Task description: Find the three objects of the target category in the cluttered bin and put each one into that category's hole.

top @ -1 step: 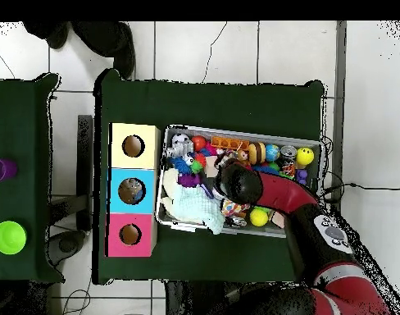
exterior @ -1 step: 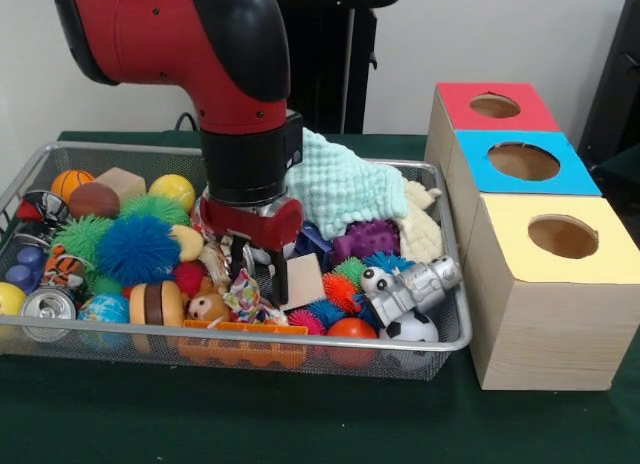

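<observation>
I am not being told the target category, so the three things I am hunting cannot be singled out — they are presumably somewhere in the wire mesh bin, mixed in with everything else.

My claw is hanging low over the middle of the heap, fingers pointing down into it. They are standing apart with nothing visibly caught between them; one dark finger is showing just beside a small wooden block.

Working outward: a blue spiky ball and a green one are lying to one side, a toy burger and a globe ball toward the front edge, a silver toy robot and a small soccer ball on the other side. A mint knitted cloth is draped over the back — I judge it could be hiding pieces.

The three boxes are sitting just beside the bin, holes up, so a drop is a short carry: red box, blue box, yellow box.

No readable writing anywhere; the drinks can is showing only its silver end.
</observation>
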`<move>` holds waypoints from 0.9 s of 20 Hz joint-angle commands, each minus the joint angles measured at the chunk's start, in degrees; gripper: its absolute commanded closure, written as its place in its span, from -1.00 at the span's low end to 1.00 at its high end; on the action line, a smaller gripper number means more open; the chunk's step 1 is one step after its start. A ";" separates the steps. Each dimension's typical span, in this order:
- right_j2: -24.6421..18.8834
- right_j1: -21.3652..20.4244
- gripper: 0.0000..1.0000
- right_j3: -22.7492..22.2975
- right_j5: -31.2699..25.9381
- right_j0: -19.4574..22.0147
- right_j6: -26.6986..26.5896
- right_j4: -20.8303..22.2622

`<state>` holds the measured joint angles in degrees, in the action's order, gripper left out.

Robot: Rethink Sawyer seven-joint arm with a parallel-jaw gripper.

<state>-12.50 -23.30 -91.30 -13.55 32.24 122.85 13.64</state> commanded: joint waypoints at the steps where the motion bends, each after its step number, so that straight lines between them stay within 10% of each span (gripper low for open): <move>1: -5.48 7.17 -1.00 3.19 -0.86 6.07 -9.67 7.68; 18: -9.73 6.50 -1.00 7.62 -9.01 14.17 -13.22 16.04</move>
<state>-21.31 -19.47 -89.70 -16.59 43.15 122.84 23.62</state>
